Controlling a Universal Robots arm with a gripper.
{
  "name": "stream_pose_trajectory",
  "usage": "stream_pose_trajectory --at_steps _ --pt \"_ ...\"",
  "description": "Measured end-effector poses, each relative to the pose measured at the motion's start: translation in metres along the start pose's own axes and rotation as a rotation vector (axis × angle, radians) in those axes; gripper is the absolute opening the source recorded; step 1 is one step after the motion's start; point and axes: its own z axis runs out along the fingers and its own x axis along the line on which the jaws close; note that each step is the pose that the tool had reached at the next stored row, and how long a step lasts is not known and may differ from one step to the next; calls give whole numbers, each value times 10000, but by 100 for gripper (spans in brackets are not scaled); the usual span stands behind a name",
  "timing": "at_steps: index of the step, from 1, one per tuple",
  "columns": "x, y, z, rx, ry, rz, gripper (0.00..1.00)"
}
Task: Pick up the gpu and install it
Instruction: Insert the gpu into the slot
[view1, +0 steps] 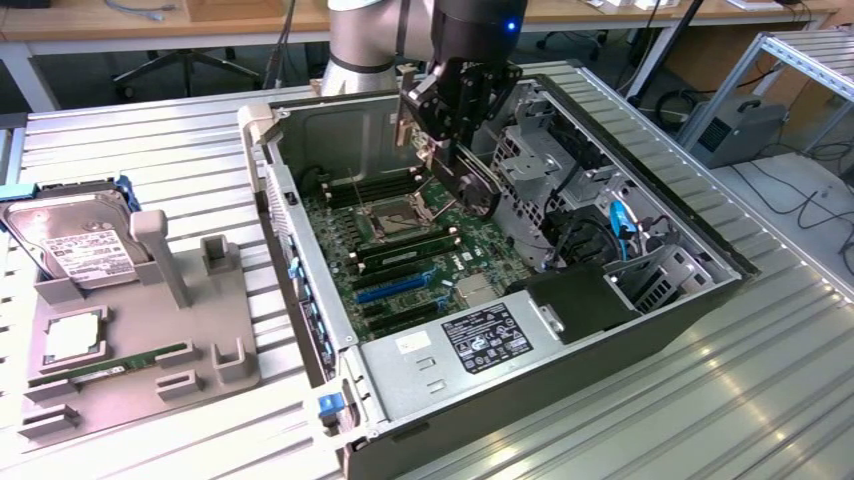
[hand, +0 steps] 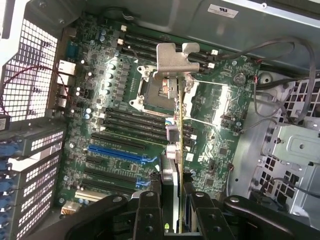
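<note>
Grip: my gripper (hand: 173, 197) half-closed, clamping thin black gpu card with silver bracket (hand: 172, 62).
Care: I'd keep it upright, square to long blue slot (hand: 117, 153).

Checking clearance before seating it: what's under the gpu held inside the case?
The green motherboard lies beneath the gpu, its CPU socket and dark slots showing beside it. The strip directly under the card is covered.
</note>
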Motion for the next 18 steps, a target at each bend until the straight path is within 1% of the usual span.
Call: stream_pose_trajectory --at_steps 18 --pt "0 0 1 -18 -30 -593 27"
